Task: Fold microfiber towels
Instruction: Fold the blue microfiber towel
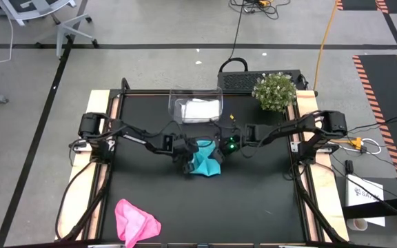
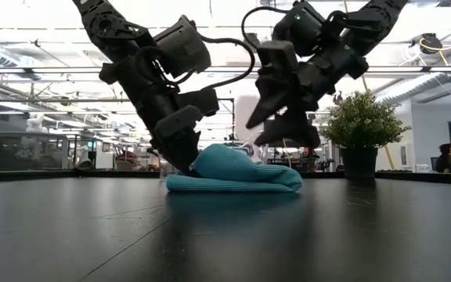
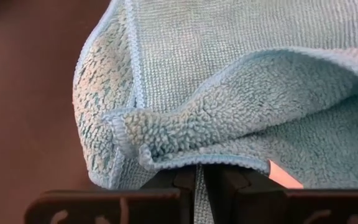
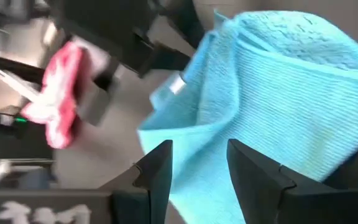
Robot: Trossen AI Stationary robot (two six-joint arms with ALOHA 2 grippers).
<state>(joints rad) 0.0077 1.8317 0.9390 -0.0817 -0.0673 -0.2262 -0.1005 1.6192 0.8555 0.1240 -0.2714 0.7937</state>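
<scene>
The teal towel point(image 1: 205, 163) lies folded in a thick bundle at the table's middle, resting on its underside point(image 2: 233, 185). My left gripper point(image 2: 185, 160) is shut on its left end. My right gripper point(image 2: 284, 129) hangs open just above the towel's right half, fingers slanting down, with nothing between them; the right wrist view shows the teal towel point(image 4: 278, 93) beyond the open fingers. A pink towel point(image 1: 135, 222) lies crumpled near the front left edge. A pale towel point(image 1: 198, 109) lies inside the clear tub. My left gripper pinches the teal towel's hemmed edge point(image 3: 191, 160) between its two fingers, at the towel's left end. The fingers slant down from the table's left. That end point(image 2: 202, 164) bulges up beside the fingers; the rest lies on the table. One layer or several, I cannot tell.
A clear plastic tub point(image 1: 185, 96) stands at the far middle. A potted plant point(image 1: 274, 91) stands at the far right corner. Bare black tabletop point(image 1: 253, 207) spreads in front of the towel and to its right.
</scene>
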